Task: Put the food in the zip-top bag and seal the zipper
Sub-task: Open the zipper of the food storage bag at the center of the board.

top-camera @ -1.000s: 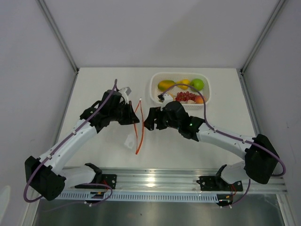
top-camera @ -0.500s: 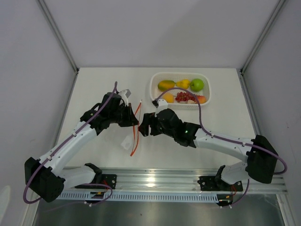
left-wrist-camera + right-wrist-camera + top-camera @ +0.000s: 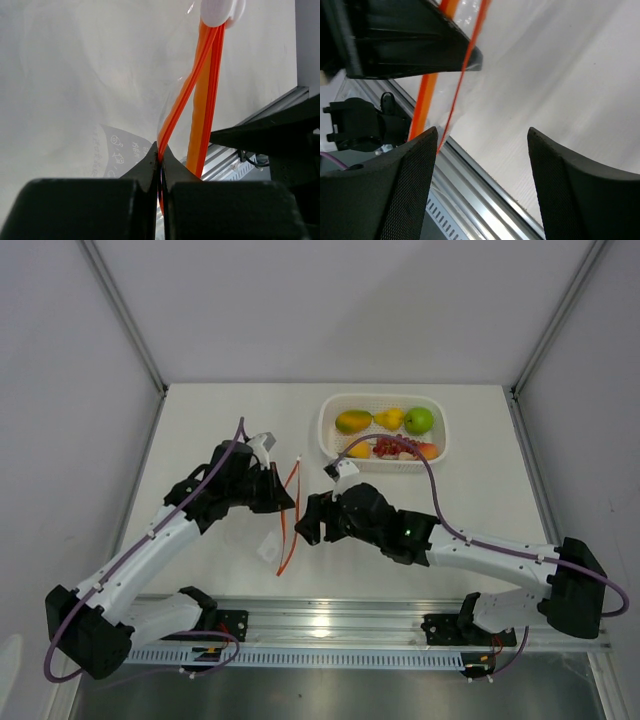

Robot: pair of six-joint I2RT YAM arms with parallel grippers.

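The left wrist view shows the left hand (image 3: 160,150) pinched shut on the thin red-orange zipper strip (image 3: 202,100) (its clear crinkly plastic bag (image 3: 120,150) at frame left); the right hand (image 3: 481,135) gapes wide, empty.

A white perforated basket (image 3: 383,398) sits toward the far right of the pale desk (image 3: 200,420). A silver rail (image 3: 330,620) runs along the desk's near edge. Grey walls (image 3: 60,390) stand around it.

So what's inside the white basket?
Toy fruit: a green apple, an orange-yellow mango, a yellow piece, an orange peach and dark red grapes. The fruit covers part of the floor of the basket, so anything underneath is hidden.
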